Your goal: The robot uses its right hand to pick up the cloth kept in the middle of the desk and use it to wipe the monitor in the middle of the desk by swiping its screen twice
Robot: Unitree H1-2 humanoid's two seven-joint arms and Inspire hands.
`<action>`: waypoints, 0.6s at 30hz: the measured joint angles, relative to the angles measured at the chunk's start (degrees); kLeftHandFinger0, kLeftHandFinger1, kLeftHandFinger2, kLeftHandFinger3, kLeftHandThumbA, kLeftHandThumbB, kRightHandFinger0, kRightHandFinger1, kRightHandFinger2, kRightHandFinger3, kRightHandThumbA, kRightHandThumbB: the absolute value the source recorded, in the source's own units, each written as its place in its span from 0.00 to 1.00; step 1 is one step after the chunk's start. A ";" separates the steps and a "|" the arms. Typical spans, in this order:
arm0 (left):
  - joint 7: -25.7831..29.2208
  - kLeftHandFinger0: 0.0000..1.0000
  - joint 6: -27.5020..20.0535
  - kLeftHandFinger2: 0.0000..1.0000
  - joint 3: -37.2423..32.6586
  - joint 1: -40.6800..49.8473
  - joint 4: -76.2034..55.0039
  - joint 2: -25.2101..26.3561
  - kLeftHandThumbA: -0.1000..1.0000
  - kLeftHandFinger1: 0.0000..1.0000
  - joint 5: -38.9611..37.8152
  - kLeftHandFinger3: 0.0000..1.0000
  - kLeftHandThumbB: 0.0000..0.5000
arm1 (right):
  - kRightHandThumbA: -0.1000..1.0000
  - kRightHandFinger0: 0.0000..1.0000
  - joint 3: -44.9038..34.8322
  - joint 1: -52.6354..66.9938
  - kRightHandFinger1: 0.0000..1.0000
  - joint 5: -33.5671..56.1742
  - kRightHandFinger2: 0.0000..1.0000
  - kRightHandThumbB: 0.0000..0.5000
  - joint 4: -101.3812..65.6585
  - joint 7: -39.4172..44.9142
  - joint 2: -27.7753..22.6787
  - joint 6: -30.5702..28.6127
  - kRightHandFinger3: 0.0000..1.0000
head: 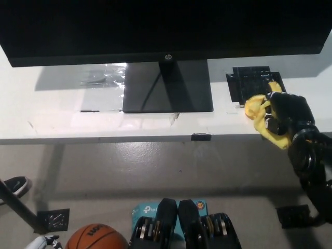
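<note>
Far left, down at the bottom corner, the white left hand [44, 241] just pokes into view beside a basketball [96, 237] on the floor. It's idle, and too little of it shows to say how its fingers are set. A dark shoe [15, 184] sits at the left edge too.

Up on the white worktop [62, 122], a clear plastic wrapper [101, 77] lies left of the monitor's flat black base [168, 87]. The monitor [166, 28] itself stretches right across the top of the view, screen dark and seen edge-on from above, so no telling from here whether any of it has been wiped.

Moving right, a small black clip-like piece [201, 137] sits on the front edge of the worktop, and a black tray-like pad [249, 80] lies just right of the base.

And here's the action: the black right hand [285, 114] is curled tight around the yellow cloth [255, 108], bunched up in the fist, with folds spilling out on the left side and underneath. The cloth is at the right part of the worktop near its front edge, just in front of the black pad. Whether it's lifted clear or touching the surface, I can't tell.

So, by my reading, the grip looks secured. What's left is the big part: carry the cloth up to the screen and make both swipes.
</note>
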 measured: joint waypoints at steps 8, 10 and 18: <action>-0.11 0.92 0.00 0.94 0.02 0.02 -0.02 -0.02 0.33 0.97 -0.01 0.79 0.60 | 0.00 0.00 -3.95 3.31 0.27 0.27 0.48 0.00 0.80 -9.26 2.92 -3.96 0.22; -0.14 0.92 -0.02 0.95 0.06 0.02 0.00 -0.10 0.33 0.98 -0.05 0.80 0.60 | 0.00 0.00 -5.91 3.85 0.16 1.05 0.39 0.00 1.20 -10.67 3.95 -5.08 0.20; -0.18 0.92 -0.02 0.94 -0.09 0.14 0.28 -0.45 0.34 0.97 -0.03 0.82 0.58 | 0.00 0.00 -16.45 6.82 0.06 7.95 0.37 0.00 0.07 -12.55 10.19 -7.10 0.03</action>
